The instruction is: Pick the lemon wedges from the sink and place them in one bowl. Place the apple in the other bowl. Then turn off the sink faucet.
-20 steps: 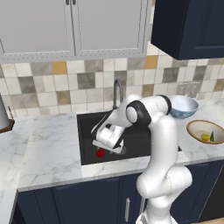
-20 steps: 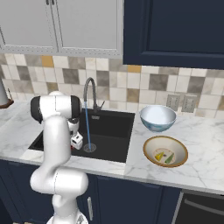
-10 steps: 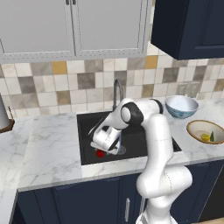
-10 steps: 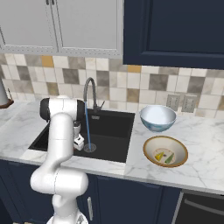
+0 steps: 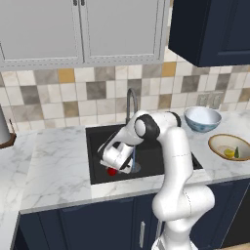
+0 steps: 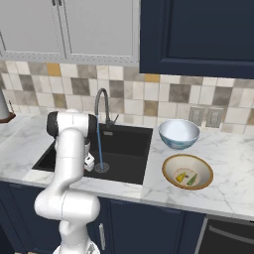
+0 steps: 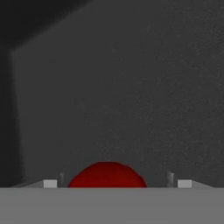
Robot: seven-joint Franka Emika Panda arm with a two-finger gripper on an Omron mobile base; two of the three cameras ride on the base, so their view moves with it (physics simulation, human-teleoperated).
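The red apple [image 7: 107,176] lies on the floor of the black sink [image 5: 152,149], at its front left. My gripper [image 7: 117,183] is lowered over it and stands open, a fingertip on each side with a small gap to the fruit. From the left base view the apple [image 5: 112,171] peeks out just under the hand. Both lemon wedges, the yellow one [image 6: 180,176] and the olive one [image 6: 192,179], lie in the tan-rimmed bowl [image 6: 200,165]. Behind it stands the pale blue bowl [image 6: 178,133], with nothing showing inside. A blue stream of water falls from the faucet [image 6: 102,98].
The water stream [image 6: 99,144] drops onto the drain right beside my hand. The sink walls close in around the gripper. White marble counter [image 5: 53,166] spreads to the left of the basin, and the tiled wall rises behind the faucet.
My hand has dropped lower into the sink and moved left, down over the apple. The bowls and wedges have not moved.
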